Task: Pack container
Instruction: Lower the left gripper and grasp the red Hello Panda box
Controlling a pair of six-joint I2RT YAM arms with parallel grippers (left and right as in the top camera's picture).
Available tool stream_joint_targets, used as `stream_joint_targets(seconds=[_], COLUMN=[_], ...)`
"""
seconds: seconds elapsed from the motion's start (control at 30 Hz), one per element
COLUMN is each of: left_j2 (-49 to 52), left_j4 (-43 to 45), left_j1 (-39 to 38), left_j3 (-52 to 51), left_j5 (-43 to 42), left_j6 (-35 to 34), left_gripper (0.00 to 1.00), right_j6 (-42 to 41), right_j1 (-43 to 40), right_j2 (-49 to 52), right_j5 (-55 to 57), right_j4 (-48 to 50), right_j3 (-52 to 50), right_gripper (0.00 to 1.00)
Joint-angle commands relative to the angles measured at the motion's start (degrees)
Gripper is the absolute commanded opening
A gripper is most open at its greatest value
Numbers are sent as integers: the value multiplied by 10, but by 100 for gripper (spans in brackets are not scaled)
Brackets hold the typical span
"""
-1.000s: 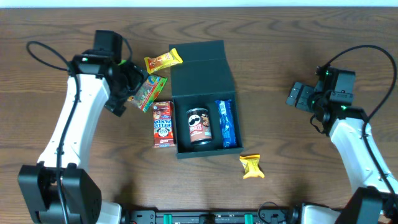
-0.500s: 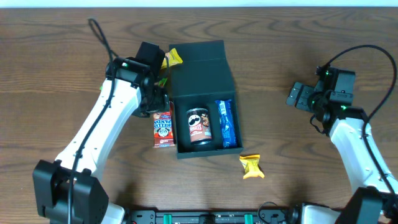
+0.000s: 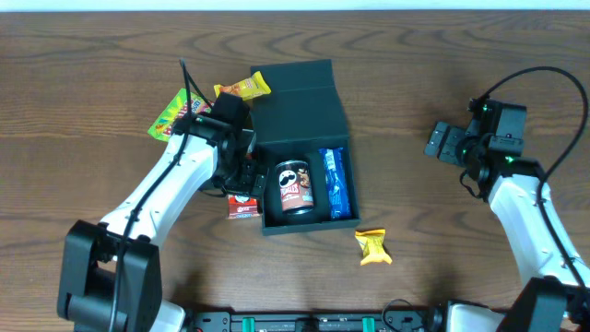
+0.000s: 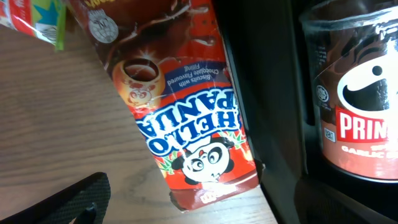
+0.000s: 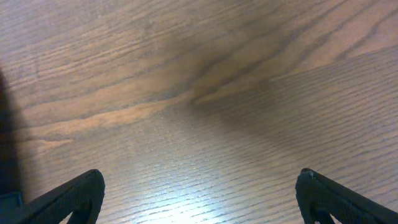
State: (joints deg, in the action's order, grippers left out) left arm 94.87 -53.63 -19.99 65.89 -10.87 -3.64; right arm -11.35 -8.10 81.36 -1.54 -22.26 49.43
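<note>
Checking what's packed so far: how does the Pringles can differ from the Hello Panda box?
The Pringles can is round and lies inside the container; the Hello Panda box is flat-sided and lies outside, on the table beside it. The can is dark brown, the box red. Both lie label-up.

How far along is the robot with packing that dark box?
Done: Pringles can and blue packet lie inside the container. In hand: open left fingers hover over the Hello Panda box beside it, nothing gripped. Left: that box, rear yellow packet, front yellow packet, green packet, closing the lid.
</note>
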Motion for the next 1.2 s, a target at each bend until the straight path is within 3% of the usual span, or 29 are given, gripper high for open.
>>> stream_joint_targets(seconds=[0.0, 0.13, 0.27, 1.17], left_j2=[10, 10, 10, 10], left_j4=[26, 78, 87, 147], left_j1=[-9, -11, -11, -11], left_j3=[-32, -60, -73, -88], left_j5=[21, 25, 87, 70], left_j6=[-21, -36, -85, -63], left_gripper=[95, 95, 96, 95], right_j6=[-6, -6, -6, -6], right_j1=[-3, -3, -3, -3], right_j2=[-3, -3, -3, -3], right_j5=[0, 0, 0, 0], right_j4=[0, 0, 0, 0], right_j3=[4, 4, 4, 4], right_gripper=[99, 99, 99, 99])
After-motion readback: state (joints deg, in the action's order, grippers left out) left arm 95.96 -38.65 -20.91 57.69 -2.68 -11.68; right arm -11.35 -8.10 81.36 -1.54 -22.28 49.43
